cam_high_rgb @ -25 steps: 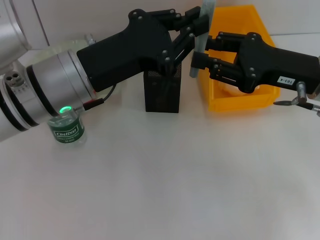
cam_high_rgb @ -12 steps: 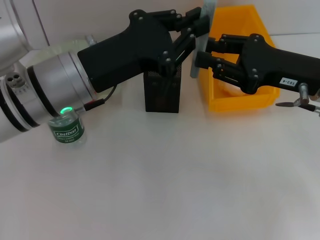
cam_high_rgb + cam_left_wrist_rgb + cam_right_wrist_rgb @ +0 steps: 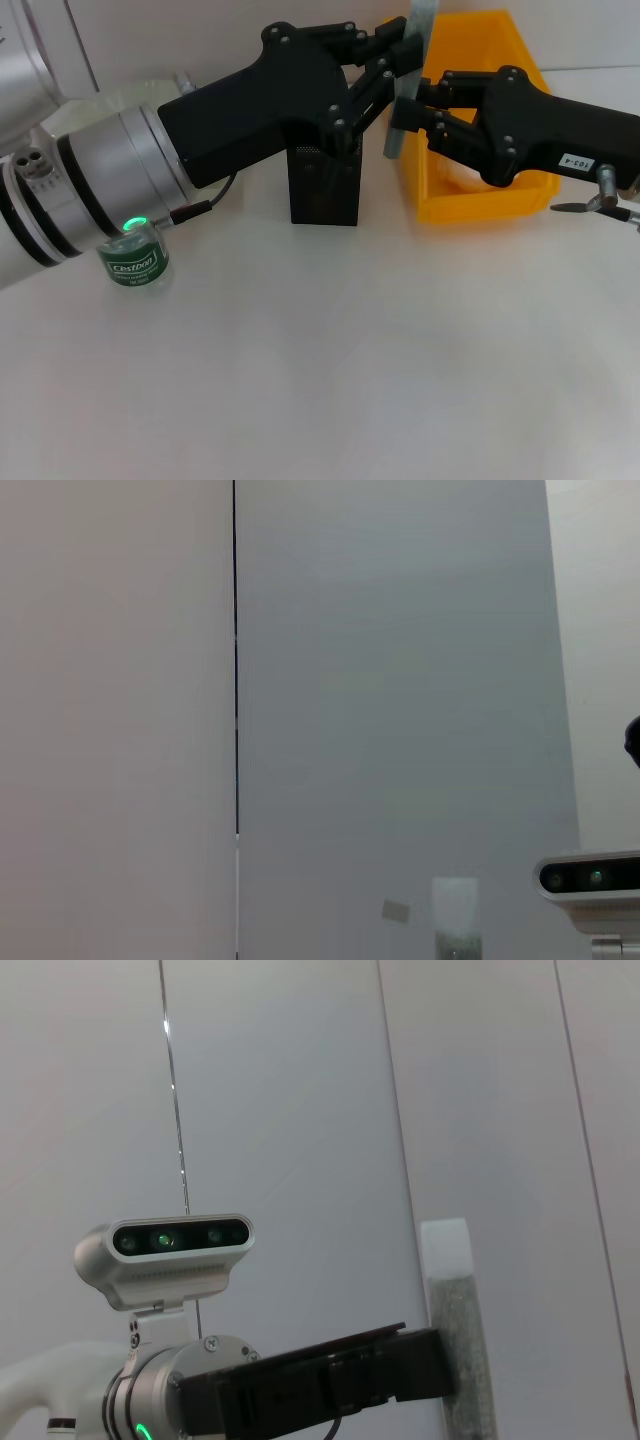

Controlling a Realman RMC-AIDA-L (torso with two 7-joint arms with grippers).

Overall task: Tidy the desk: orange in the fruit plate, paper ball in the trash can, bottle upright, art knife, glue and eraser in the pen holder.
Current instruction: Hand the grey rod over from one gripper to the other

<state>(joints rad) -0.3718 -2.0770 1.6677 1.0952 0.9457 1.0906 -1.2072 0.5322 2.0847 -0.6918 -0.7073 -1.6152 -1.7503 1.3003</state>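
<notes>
A long grey art knife (image 3: 405, 85) stands nearly upright in the air, above and just right of the black mesh pen holder (image 3: 323, 190). My left gripper (image 3: 393, 60) is shut on it from the left; its black fingers (image 3: 400, 1370) clamp the knife (image 3: 460, 1360) in the right wrist view. From the right, my right gripper (image 3: 408, 105) sits against the knife's lower half with its fingers closing. The green-labelled bottle (image 3: 133, 255) stands upright at the left. The yellow trash can (image 3: 480, 200) is at the back right, with the paper ball in it. Orange, glue and eraser are out of view.
A pale dish rim (image 3: 110, 100) peeks out behind my left arm at the back left. The left arm's body covers much of the left side of the table. The left wrist view shows wall panels and a wrist camera.
The art knife and both grippers have stayed in much the same place; only the right gripper's fingers have closed further.
</notes>
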